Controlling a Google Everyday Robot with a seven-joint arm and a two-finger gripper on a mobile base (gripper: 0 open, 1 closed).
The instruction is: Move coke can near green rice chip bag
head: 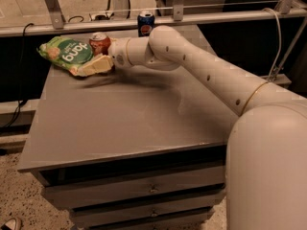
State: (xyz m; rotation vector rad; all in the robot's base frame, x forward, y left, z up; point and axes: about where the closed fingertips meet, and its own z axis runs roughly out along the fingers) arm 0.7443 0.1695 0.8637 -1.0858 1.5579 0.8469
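Pincer (91, 67) position: low over the far left part of the desk (124, 123), its tip overlapping the near edge of the green rice chip bag (66, 54). Whether it is open or closed cannot be told from this view.

Coke can (100, 42) – upright on the desk just behind the pincer and right beside the bag's right end; silver top visible, no writing readable. Contact between can and pincer cannot be confirmed.

Green rice chip bag – flat at the far left corner, with white lettering on a darker green oval that reads roughly "dang".

Pepsi can (146, 23) – dark blue, round logo visible, upright at the desk's far edge, behind the arm (201, 66).

Drawers (144, 190) sit beneath the desktop.
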